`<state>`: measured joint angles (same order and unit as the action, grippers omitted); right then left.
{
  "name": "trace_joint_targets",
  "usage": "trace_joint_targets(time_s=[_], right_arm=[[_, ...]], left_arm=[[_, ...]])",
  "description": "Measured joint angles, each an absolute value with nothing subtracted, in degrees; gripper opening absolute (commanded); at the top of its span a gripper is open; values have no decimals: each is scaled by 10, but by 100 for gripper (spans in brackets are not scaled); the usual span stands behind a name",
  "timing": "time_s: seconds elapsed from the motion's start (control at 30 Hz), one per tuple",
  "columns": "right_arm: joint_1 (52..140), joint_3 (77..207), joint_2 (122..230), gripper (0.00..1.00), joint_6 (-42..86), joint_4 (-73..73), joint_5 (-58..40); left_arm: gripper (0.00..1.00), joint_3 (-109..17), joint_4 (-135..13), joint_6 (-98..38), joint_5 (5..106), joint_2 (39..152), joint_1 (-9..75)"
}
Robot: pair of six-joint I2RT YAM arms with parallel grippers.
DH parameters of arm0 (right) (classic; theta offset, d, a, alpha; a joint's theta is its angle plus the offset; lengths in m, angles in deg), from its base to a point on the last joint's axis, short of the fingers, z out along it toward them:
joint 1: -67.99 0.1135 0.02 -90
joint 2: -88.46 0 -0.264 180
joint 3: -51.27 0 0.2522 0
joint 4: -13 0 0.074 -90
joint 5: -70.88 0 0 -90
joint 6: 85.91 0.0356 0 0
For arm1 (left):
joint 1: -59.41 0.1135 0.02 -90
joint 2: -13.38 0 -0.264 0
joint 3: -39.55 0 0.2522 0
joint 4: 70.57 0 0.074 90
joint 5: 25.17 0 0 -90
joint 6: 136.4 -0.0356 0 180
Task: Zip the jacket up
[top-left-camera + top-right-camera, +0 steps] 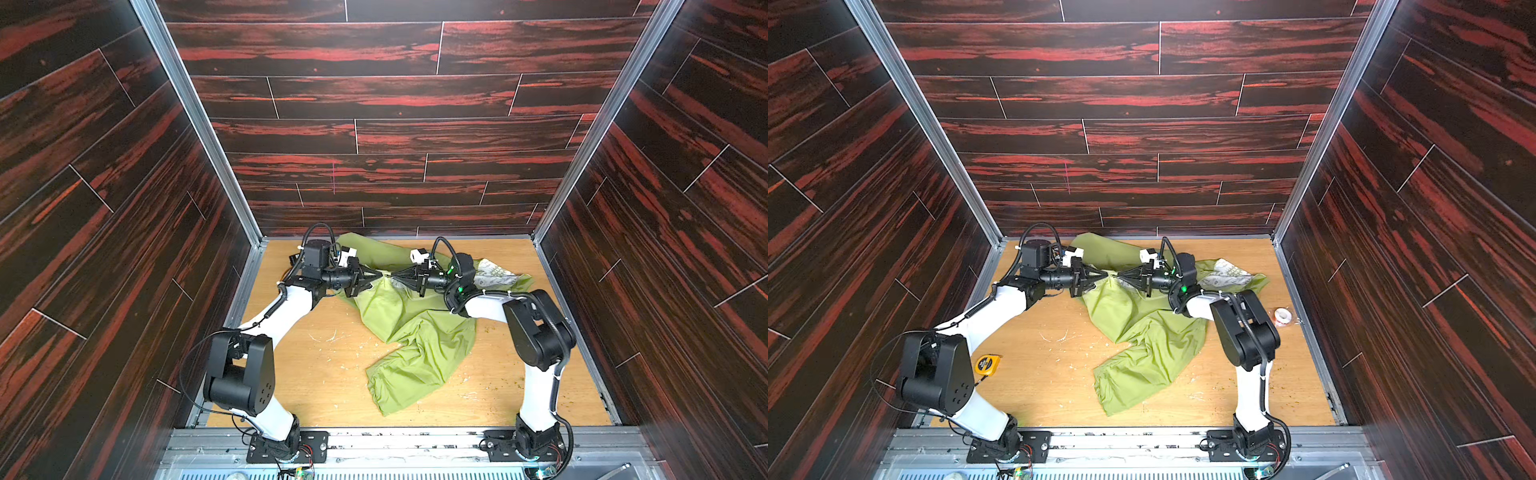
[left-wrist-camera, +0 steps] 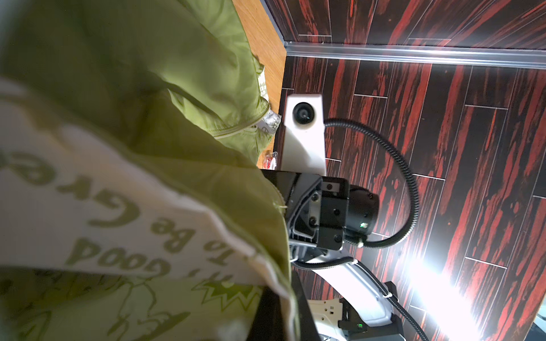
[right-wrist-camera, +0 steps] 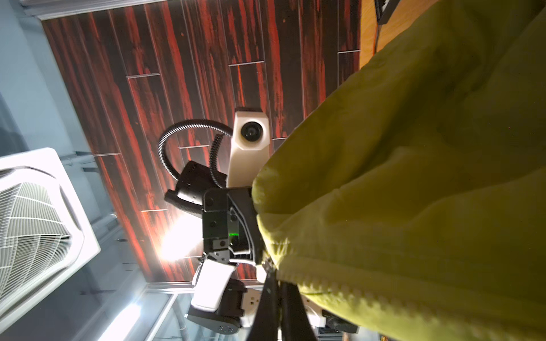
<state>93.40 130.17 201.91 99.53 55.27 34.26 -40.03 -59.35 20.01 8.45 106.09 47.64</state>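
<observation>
Both arms reach level over the far half of the wooden table (image 1: 299,374), elbows bent outward, so that the left gripper (image 1: 380,275) and right gripper (image 1: 393,277) meet tip to tip. Each is clamped tight on a raised fold of the olive-green jacket (image 1: 415,332), which sprawls crumpled from the far edge across the table's middle, one sleeve trailing toward the near edge.
</observation>
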Motion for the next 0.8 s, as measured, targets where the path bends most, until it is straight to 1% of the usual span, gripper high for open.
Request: trace_joint_targets(time_s=[0.23,0.4,0.6,0.8], right_arm=[[929,1347,1972,0,826,317,349],[928,1375,1970,0,750,218,350],[924,1377,1970,0,744,195,354],[915,1378,1973,0,810,244,353]], left_arm=[[0,-395,-599,198,90,1060,476],[0,-384,-610,196,97,1060,476],[0,-361,-634,207,103,1057,482],[0,-355,-677,232,122,1053,523]])
